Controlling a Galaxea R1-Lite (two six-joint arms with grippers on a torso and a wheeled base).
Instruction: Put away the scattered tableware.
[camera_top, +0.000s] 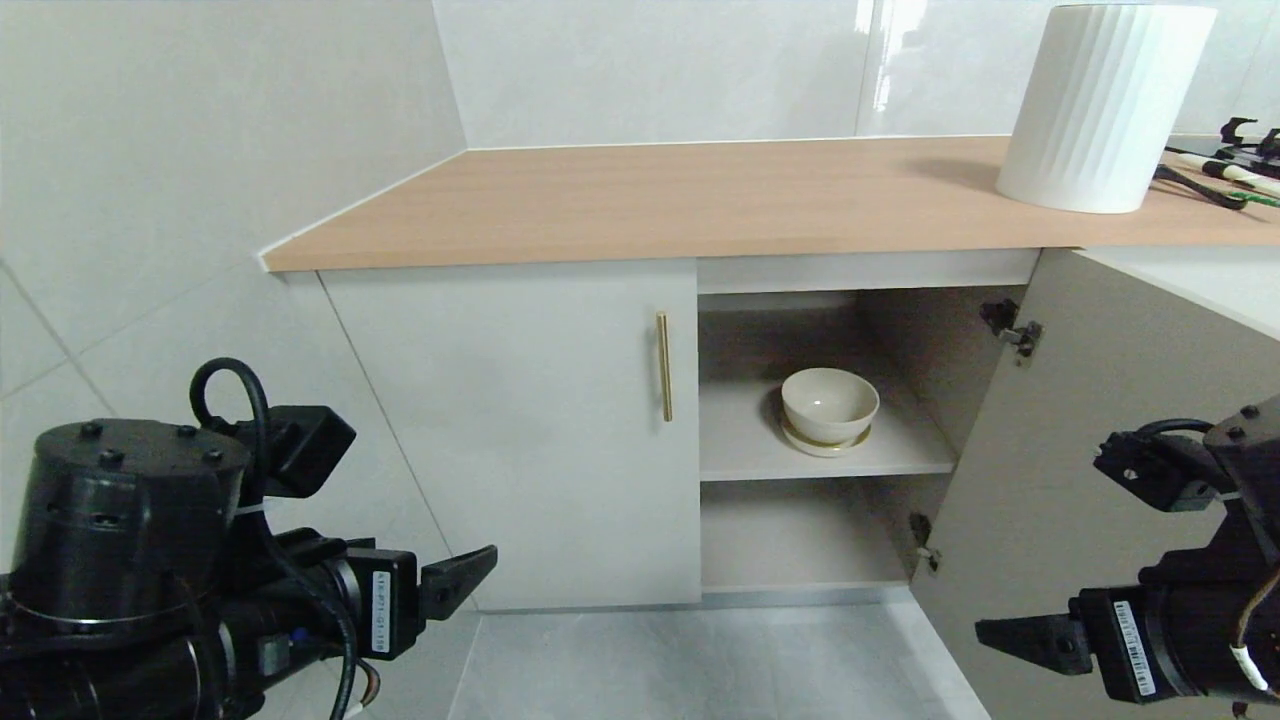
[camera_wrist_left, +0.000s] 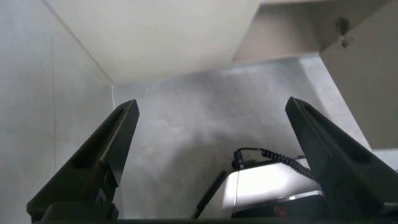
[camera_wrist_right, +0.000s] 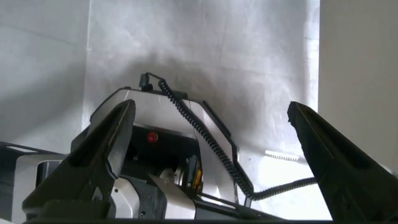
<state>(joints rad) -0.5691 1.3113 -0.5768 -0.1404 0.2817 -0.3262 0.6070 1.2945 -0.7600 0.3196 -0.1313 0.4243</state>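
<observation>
- Bowl (camera_top: 829, 403): cream, upright, sitting on a shallow plate (camera_top: 825, 445) of the same colour. In the head view it lies at 3 o'clock from centre.
- The plate rests on the middle shelf (camera_top: 740, 440) of the cabinet, toward the right side of the open compartment.
- Cabinet: the right door (camera_top: 1040, 500) is swung open. The left door (camera_top: 520, 430) is closed, with a gold bar handle (camera_top: 663, 366) upright along its right edge.
- Table (camera_top: 650, 200): a wood-tone top above the cabinet. A white ribbed container (camera_top: 1100, 105) stands on it at 2 o'clock, and dark-handled utensils (camera_top: 1215, 180) lie just beside it at the far right edge.
- Left gripper (camera_wrist_left: 211, 106): low at 8 o'clock in the head view, in front of the closed door and above the grey floor (camera_top: 700, 660). Its fingers are spread wide apart.
- Right gripper (camera_wrist_right: 211, 107): low at 4 o'clock, in front of the open door. Its fingers are also spread wide apart.
- Both grippers are well apart from the bowl and plate.
</observation>
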